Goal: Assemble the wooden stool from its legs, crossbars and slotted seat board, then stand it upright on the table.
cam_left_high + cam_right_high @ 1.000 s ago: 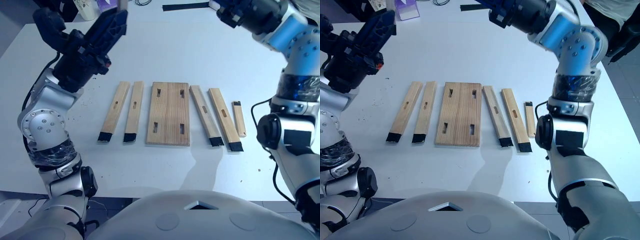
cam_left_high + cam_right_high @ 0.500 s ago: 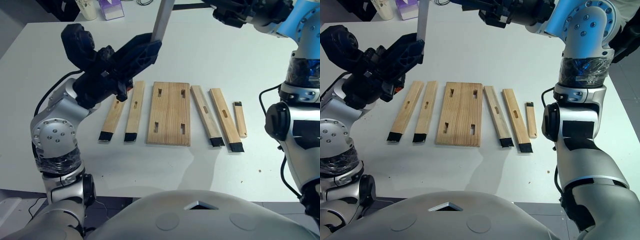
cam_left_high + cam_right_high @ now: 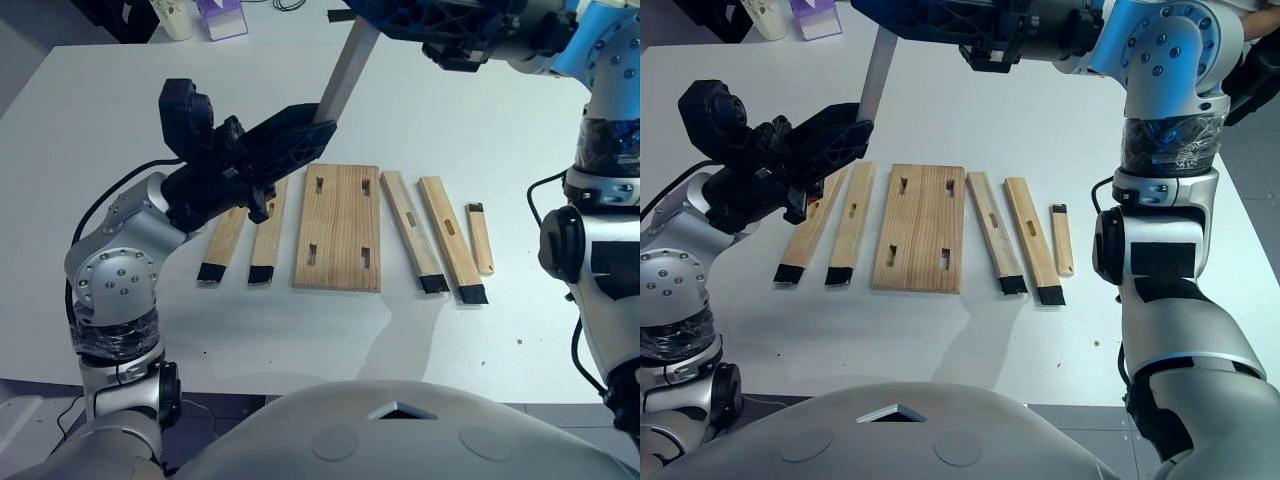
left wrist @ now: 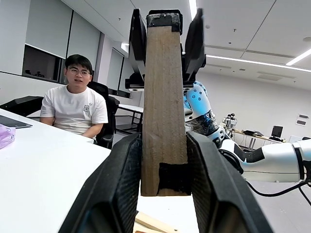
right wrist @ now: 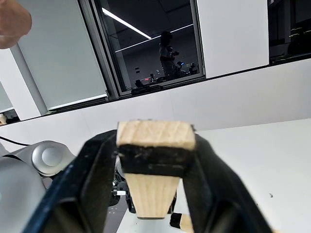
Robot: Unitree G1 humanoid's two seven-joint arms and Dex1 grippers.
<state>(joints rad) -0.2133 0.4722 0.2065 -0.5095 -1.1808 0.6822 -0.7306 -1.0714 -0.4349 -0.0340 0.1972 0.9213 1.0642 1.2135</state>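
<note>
Nothing is joined yet; my left gripper (image 3: 318, 128) and right gripper (image 3: 365, 15) both clamp one bar (image 3: 343, 75), raised near the board (image 3: 338, 230); four legs (image 3: 268, 225) lie flat beside it.

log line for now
left gripper: shut on bar | right gripper: shut on bar | bar: aloft between both | board, legs: flat on table

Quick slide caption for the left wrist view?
Left gripper and right gripper clamp opposite ends of one wooden bar.

The left gripper (image 3: 318, 135) masks two lying legs' (image 3: 222, 238) tops. The right gripper (image 3: 365, 15), on the held crossbar (image 3: 345, 72), runs off the top edge.
</note>
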